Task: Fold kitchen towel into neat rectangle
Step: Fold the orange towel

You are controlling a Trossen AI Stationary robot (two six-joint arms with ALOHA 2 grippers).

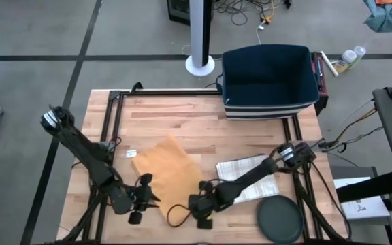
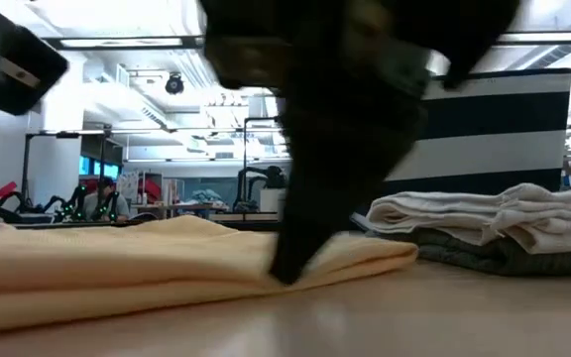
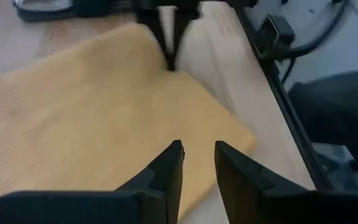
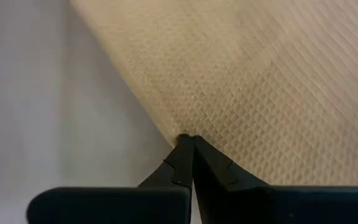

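Note:
A yellow kitchen towel lies folded and flat on the wooden table, turned askew to the table's edges. My right gripper is shut, with its tips down at the towel's near-right edge. In the low view it comes down onto that edge as a dark wedge. My left gripper hovers above the towel's near-left part. It is open by a narrow gap with nothing between its fingers. My right gripper touches the towel's near-right edge with its shut fingertips, coming steeply from above and slanting from the table's right. The tips meet right on the border between cloth and table. The towel lies flat on the table under them. I cannot tell whether any cloth is caught between them.
A stack of folded white and grey towels lies right of the yellow one. A dark round plate sits at the near right, and a navy bin at the far right. A black cable loop hangs from my right gripper above the yellow towel's near end.

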